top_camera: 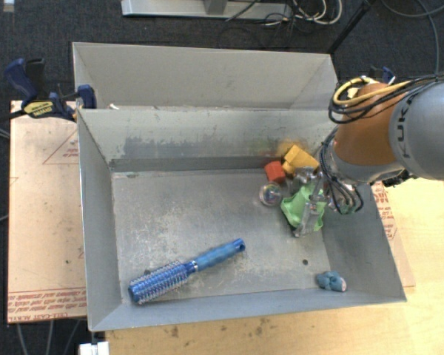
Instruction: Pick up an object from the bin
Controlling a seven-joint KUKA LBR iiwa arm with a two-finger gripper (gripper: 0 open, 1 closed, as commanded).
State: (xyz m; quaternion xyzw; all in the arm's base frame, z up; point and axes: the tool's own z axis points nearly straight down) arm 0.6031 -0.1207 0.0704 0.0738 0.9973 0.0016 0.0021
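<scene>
Green crumpled lump [292,207] is seen at the right of the bin [96,198], just near of an orange block [274,171]. The gripper [308,224] is set against it; its opening cannot be told. Grasping is judged in hand; a secure closure, then a lift, is called for.

I see a bright green, lumpy plastic thing [294,207] of irregular shape in the right part of the grey metal bin [207,220], not far from the far wall. It stands somewhat on end. The gripper [311,214] is against its right edge. I cannot tell whether it rests on the floor.
</scene>
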